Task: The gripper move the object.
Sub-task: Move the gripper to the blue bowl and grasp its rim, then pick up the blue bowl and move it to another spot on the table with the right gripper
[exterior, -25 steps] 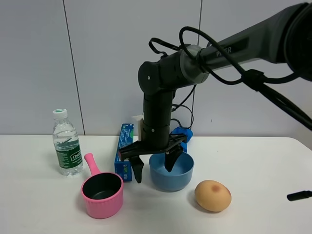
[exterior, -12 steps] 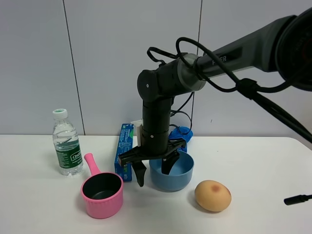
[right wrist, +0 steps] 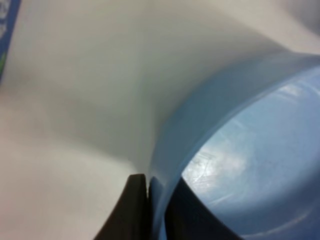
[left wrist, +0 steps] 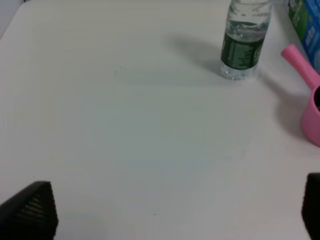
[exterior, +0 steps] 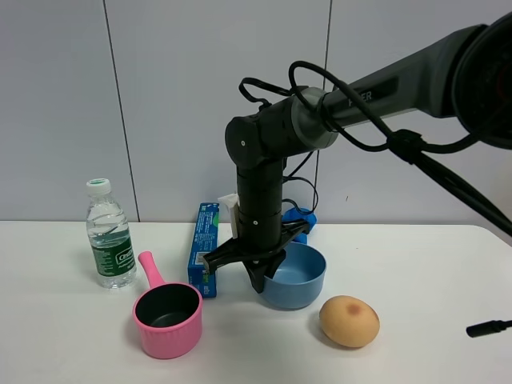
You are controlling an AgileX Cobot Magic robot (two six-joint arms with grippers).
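Observation:
A blue bowl [exterior: 302, 276] sits mid-table and looks slightly tilted. My right gripper [exterior: 258, 274] hangs down from the long dark arm and is shut on the bowl's near-left rim. In the right wrist view the two black fingers [right wrist: 134, 210] pinch the bowl's wall [right wrist: 240, 130], one outside and one inside. My left gripper [left wrist: 170, 212] is open and empty over bare white table; only its two fingertips show, far apart. It is out of the exterior high view.
A pink saucepan [exterior: 166, 316] stands left of the bowl, with a water bottle [exterior: 109, 236] further left and a blue box [exterior: 205, 248] lying flat behind. A tan egg-shaped object [exterior: 349, 321] lies right of the bowl. A black tip [exterior: 488, 327] shows at the right edge.
My right gripper went from open astride the bowl's left rim to shut on it. The bowl has shifted slightly to the right and tilted.

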